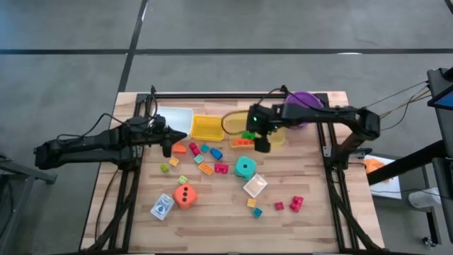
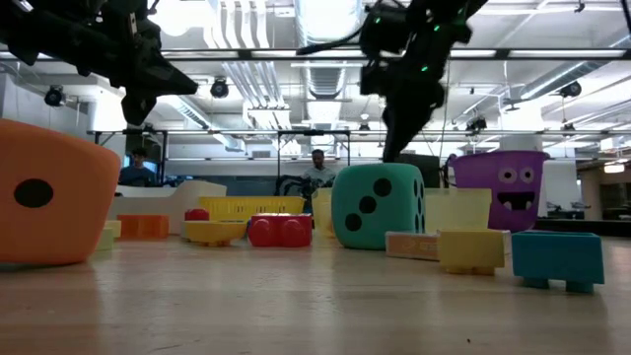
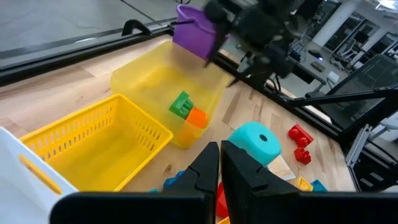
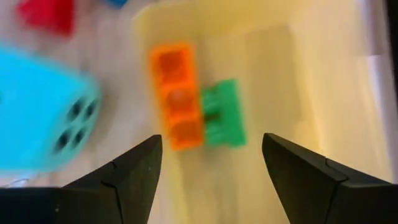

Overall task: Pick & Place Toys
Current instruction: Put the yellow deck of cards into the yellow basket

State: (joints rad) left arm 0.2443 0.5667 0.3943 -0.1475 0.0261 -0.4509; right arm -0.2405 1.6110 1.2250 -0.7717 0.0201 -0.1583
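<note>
Currently, inside the translucent yellow bin point(image 4: 261, 74): one orange brick point(image 4: 178, 93) and one green brick point(image 4: 221, 113), touching side by side, the orange one the longer. Right claw point(image 4: 211, 168) hangs above them, fingers apart, empty. Left claw point(image 3: 221, 163) hovers by the yellow basket point(image 3: 93, 143), fingers together, empty. Loose on the tabletop point(image 1: 212, 227): one teal die point(image 1: 245, 167), one orange die point(image 1: 185, 196), one card box point(image 1: 162, 207); smaller bricks too blurred to count.

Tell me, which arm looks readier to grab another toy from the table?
Probably the right. The left gripper is shut and empty, hanging right by the loose bricks. The right gripper is open over the yellow tub, where an orange brick and a green brick already lie.
</note>
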